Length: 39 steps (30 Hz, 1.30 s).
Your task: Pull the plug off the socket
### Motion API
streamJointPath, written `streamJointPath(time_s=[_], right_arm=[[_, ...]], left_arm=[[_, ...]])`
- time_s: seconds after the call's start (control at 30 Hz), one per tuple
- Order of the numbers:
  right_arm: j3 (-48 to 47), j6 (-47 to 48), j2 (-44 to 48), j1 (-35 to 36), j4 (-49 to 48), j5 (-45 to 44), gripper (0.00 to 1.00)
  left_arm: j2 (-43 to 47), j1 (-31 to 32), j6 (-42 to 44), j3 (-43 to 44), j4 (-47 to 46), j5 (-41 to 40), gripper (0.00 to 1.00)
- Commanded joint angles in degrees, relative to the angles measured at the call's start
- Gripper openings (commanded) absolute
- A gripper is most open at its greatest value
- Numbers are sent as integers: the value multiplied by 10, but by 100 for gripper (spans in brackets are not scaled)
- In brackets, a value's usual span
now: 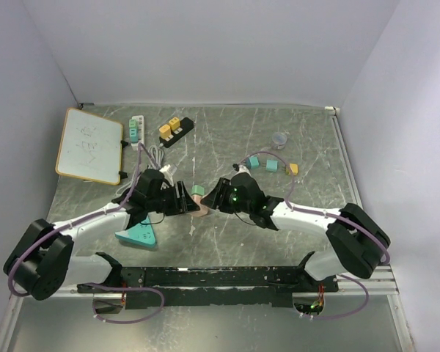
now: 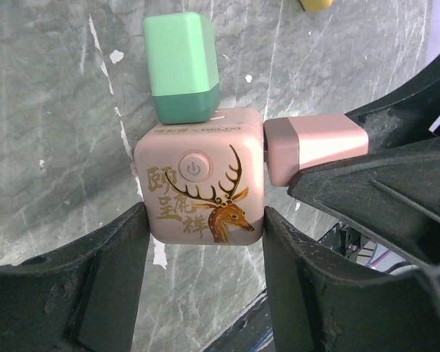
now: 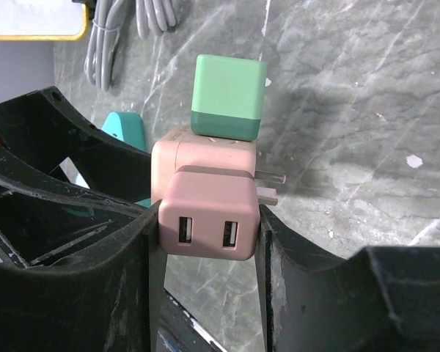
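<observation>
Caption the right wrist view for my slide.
Right gripper grips pink plug at the cube socket; green plug above.

— Bright and even from above, no hard source. Faint lavender cast on the walls [image 1: 205, 51] in the top view.
— Agreed. Only soft shadows beneath the arms [image 1: 95, 218] on the bench [image 1: 301, 132], with a mild sheen on the marble.
— Wrist views sharp on the pink socket cube [image 2: 198, 187] and the pink plug [image 3: 209, 220]. Pale glare band along that plug's upper face in the left view.
— Jaws nearly black, slightly soft close to the lens. Grey shadow right of the prongs [image 3: 273, 178]. Cables [image 3: 117, 29] toward the bench's far-left corner a touch blurred.
</observation>
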State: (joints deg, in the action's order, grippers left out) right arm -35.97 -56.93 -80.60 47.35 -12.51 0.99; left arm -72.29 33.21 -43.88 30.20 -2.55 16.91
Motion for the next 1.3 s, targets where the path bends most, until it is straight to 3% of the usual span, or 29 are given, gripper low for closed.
streamJointPath(time_s=[0.0,0.1,0.23,0.33,0.67,0.77,0.83,0.93,1.03,1.27], right_arm=[[-6,11,-21,-19,-51,45,0],[-10,12,-46,-19,-67,77,0],[-10,8,-62,-18,-80,96,0],[-10,5,-66,-18,-87,102,0],[-12,-9,-80,-18,-104,119,0],[-14,-15,-85,-18,-111,127,0],[-14,-15,-80,-19,-101,119,0],[-3,-40,-64,-26,-89,105,0],[0,-60,-36,-30,-49,65,0],[12,-102,30,-66,35,11,0]], left_arm=[[32,-24,34,-25,-2,-4,53],[34,-24,42,-6,26,-29,68],[17,-24,54,13,30,-30,74],[-5,-24,49,17,27,-27,85],[-36,-3,50,19,-6,0,86],[-44,-2,44,17,1,-18,71],[-45,-2,40,24,40,-71,56],[-50,-2,40,36,101,-152,43],[-60,-4,54,41,128,-187,35],[-63,-5,62,33,117,-168,25]])
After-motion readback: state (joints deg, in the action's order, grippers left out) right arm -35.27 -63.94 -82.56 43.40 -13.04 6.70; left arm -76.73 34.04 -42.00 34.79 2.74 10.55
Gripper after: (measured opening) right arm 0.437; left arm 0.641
